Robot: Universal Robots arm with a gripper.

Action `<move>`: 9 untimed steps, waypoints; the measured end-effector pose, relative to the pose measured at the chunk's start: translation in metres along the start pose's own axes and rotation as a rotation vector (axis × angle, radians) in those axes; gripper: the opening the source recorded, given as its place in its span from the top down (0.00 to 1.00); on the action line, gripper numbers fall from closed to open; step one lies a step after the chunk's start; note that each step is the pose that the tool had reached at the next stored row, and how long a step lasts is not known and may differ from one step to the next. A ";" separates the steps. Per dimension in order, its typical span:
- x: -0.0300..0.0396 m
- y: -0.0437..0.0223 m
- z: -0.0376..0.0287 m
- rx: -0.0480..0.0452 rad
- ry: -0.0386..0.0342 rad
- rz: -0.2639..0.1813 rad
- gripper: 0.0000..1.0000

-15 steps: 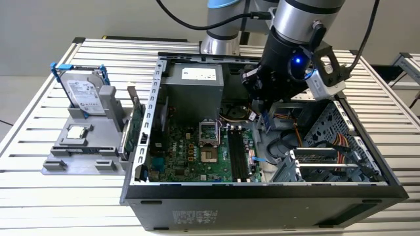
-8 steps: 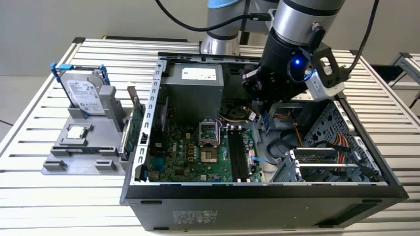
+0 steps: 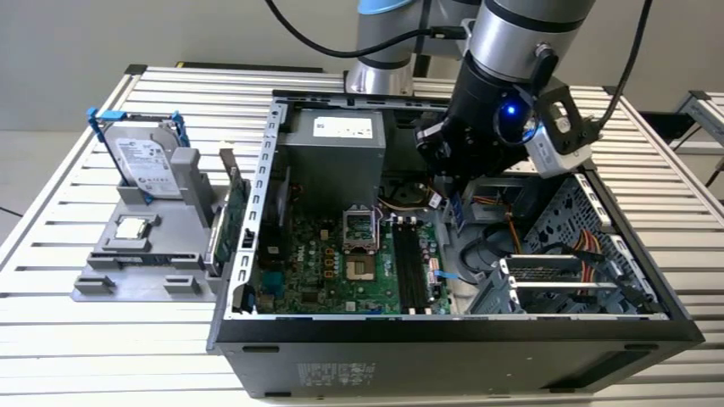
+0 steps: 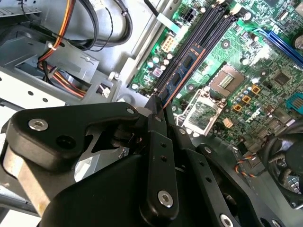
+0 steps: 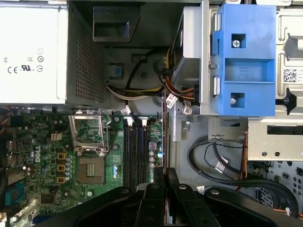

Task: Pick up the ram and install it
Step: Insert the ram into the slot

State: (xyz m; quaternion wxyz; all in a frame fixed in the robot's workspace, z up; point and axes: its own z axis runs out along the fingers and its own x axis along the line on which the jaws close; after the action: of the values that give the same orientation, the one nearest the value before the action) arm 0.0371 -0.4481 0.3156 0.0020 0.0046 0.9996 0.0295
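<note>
My gripper (image 3: 447, 182) hangs inside the open computer case (image 3: 266, 170), over the motherboard's far end. Its black fingers (image 4: 156, 142) are shut on the ram (image 4: 185, 64), a thin blue stick with black chips that I see almost edge-on in the first wrist view. In the first wrist view the ram (image 5: 164, 132) runs straight out from the gripper (image 5: 165, 172), just beside the black memory slots (image 5: 137, 146) and parallel to them. The slots (image 3: 413, 267) lie on the green motherboard (image 3: 328, 263), below the held stick. I cannot tell whether the ram touches a slot.
The power supply (image 3: 334, 153) and the processor socket (image 3: 359, 246) lie close by. Cables (image 5: 142, 94) and a blue drive bracket (image 5: 246, 56) sit beside the gripper. Outside the case, a grey fixture (image 3: 125, 271) holds a hard drive (image 3: 147, 161), with a green card (image 3: 232, 225) beside it.
</note>
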 end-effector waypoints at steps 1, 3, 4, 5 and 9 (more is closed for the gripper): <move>0.0000 0.0000 0.0003 0.0003 0.0000 0.000 1.00; 0.0000 -0.0001 0.0010 0.0011 0.0000 0.000 1.00; 0.0000 -0.0001 0.0014 0.0013 0.0000 0.000 1.00; 0.0000 -0.0001 0.0016 0.0018 -0.0001 0.000 1.00; 0.0000 -0.0002 0.0028 0.0030 0.0000 0.000 1.00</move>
State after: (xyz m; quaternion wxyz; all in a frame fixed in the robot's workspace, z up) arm 0.0371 -0.4481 0.3128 0.0020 0.0046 0.9996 0.0281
